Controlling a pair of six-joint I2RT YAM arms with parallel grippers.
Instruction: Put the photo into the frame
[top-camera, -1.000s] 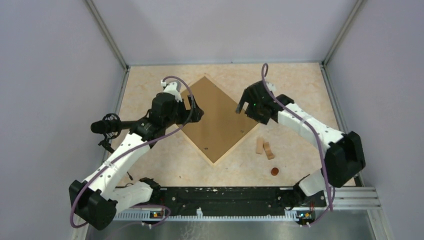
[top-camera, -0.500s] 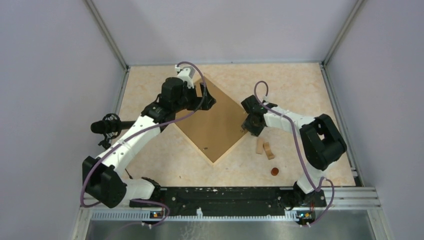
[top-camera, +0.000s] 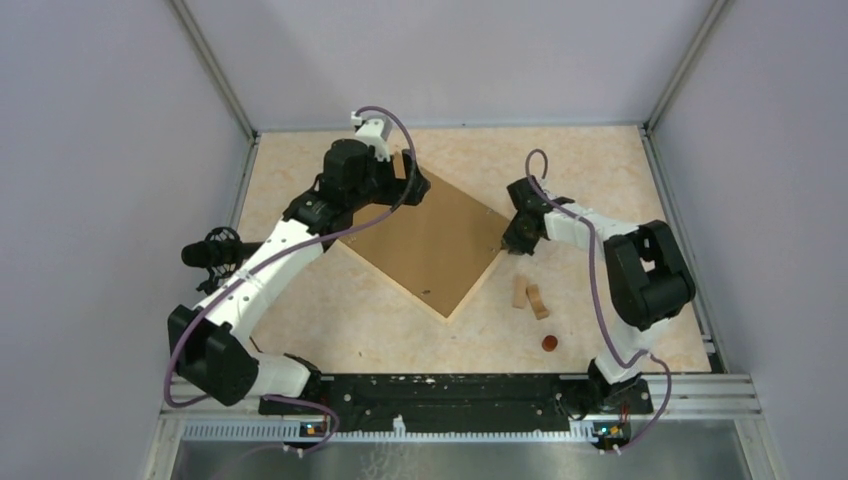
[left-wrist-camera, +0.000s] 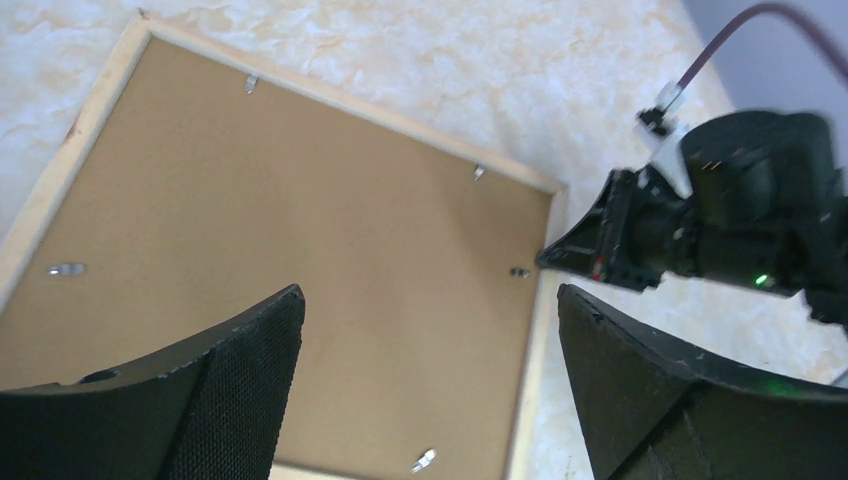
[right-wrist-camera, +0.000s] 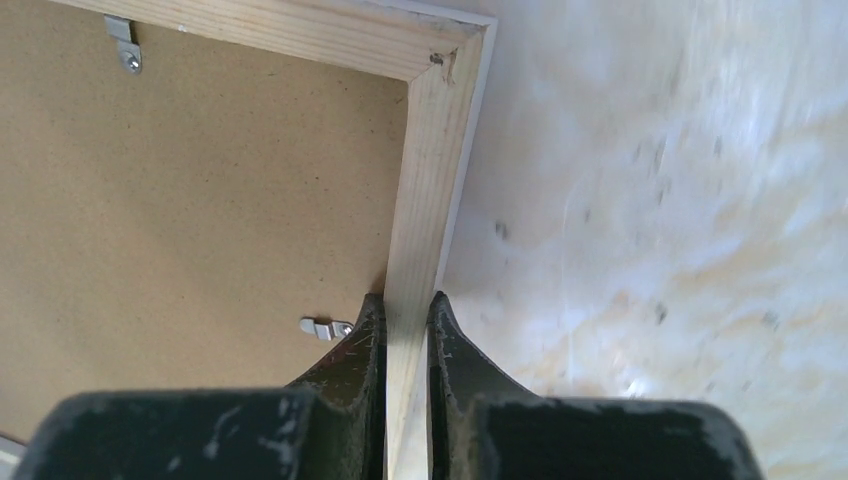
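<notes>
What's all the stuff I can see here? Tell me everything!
table: one, pale marbled, under everything
frame: one, pale wood, middle of the table, lying back up
photo: one, plain brown back showing, inside the frame
clips: five seen from the left wrist, silver, around the photo's edge
blocks: two, pale wood, side by side on the table right of the frame
disc: one, reddish brown, nearer the robot than the blocks
mic: one, black, at the table's left edge
arms: two, white and black, one on each side
left claw: one, black, open above the frame's far corner
right claw: one, black, pinching the frame's right edge
</notes>
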